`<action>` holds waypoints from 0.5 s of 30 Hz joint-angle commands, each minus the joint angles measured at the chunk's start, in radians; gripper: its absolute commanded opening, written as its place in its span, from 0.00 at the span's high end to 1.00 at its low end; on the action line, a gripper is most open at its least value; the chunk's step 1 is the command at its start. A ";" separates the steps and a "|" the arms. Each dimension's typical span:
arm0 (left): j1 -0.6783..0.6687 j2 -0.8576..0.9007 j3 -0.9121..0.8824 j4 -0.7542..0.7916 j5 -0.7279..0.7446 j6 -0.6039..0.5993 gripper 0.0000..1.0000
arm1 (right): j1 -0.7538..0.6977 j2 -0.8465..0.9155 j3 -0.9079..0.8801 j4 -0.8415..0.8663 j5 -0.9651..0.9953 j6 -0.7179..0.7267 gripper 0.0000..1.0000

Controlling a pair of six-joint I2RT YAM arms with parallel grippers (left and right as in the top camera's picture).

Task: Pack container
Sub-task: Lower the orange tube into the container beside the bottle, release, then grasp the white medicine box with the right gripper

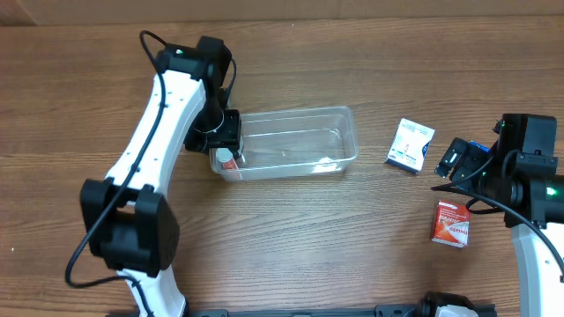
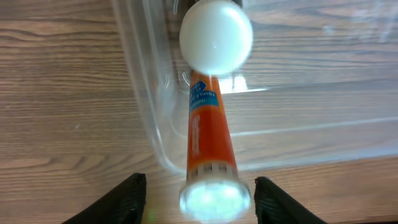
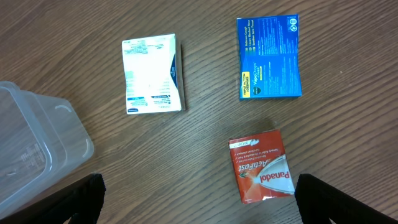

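Observation:
The clear plastic container (image 1: 295, 113) sits left of the table's centre and also shows in the left wrist view (image 2: 143, 93). An orange bottle (image 2: 210, 134) with a white round cap stands upright in the container's left end (image 1: 231, 159). Its top end rises at the wall. My left gripper (image 1: 225, 132) hovers over that end. Its fingers (image 2: 199, 205) are open on either side of the bottle's top end, with gaps on both sides. My right gripper (image 1: 458, 163) is open and empty above the table, at the right (image 3: 199, 199).
A red Panadol box (image 1: 450, 223) lies near the right gripper (image 3: 261, 174). A white box (image 1: 411, 144) lies right of the container (image 3: 153, 74). A blue box (image 3: 268, 57) lies beside it, partly under the right arm in the overhead view. The container's corner shows (image 3: 31, 155).

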 commanded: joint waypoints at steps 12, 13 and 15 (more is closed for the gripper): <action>-0.003 -0.412 0.013 0.098 -0.189 -0.012 0.19 | -0.003 -0.011 0.017 0.010 -0.043 0.000 0.00; 0.000 -0.442 0.013 0.113 -0.189 -0.012 0.00 | -0.003 -0.011 0.022 0.012 -0.053 0.001 0.00; 0.008 -0.486 0.013 0.132 -0.189 -0.012 0.00 | -0.002 -0.002 0.043 0.013 -0.069 0.000 0.00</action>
